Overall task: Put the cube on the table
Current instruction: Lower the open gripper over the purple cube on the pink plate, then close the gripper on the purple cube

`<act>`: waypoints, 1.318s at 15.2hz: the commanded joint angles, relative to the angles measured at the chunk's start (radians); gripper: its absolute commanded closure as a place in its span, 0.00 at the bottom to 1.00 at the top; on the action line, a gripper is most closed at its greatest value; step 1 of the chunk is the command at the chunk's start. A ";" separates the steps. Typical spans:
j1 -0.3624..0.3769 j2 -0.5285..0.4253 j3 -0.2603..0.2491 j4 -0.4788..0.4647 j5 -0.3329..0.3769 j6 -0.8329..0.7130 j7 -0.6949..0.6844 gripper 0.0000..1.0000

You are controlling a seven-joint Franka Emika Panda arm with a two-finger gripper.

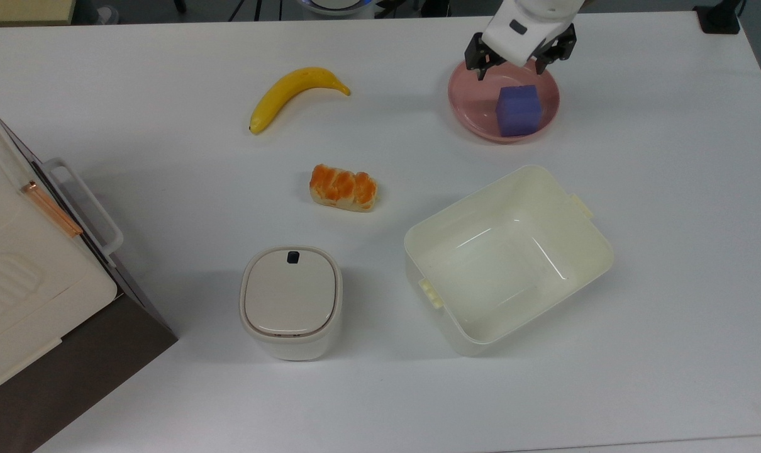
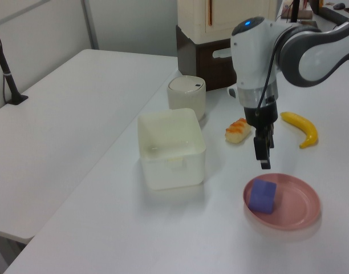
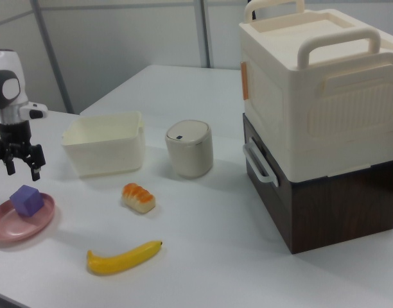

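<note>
Cube (image 1: 518,110) sat inside the pink plate (image 1: 472,110), toward the edge of the plate nearest the cream tub (image 1: 507,259), and the plate itself stood near the far edge of the table (image 1: 670,220) in the top view. Our gripper (image 1: 519,61) hung above the plate's far rim with its fingers spread apart and nothing between them, and it was not yet touching the cube. In the right view the gripper (image 3: 19,161) hovered just above and a little behind the cube (image 3: 26,199); in the left view it (image 2: 264,153) stood over the plate's (image 2: 297,204) far rim, with the cube (image 2: 262,196) just below it. We judged the step in hand to be the reach for the cube. To do it well, we thought we should carry the gripper on until it was centred over the cube, turn the fingers square to two opposite flat faces, then lower far enough to grip the sides without pressing on the plate. The shallow rim seemed the main risk, since a finger catching it could tip or drag the plate. Bare table lay on every side of the plate for setting the cube down afterwards.
</note>
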 commanded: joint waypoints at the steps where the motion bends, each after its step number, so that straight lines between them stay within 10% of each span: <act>1: 0.046 0.046 -0.018 -0.031 0.009 0.050 0.014 0.00; 20: 0.080 0.093 -0.014 0.013 0.013 0.050 0.071 0.00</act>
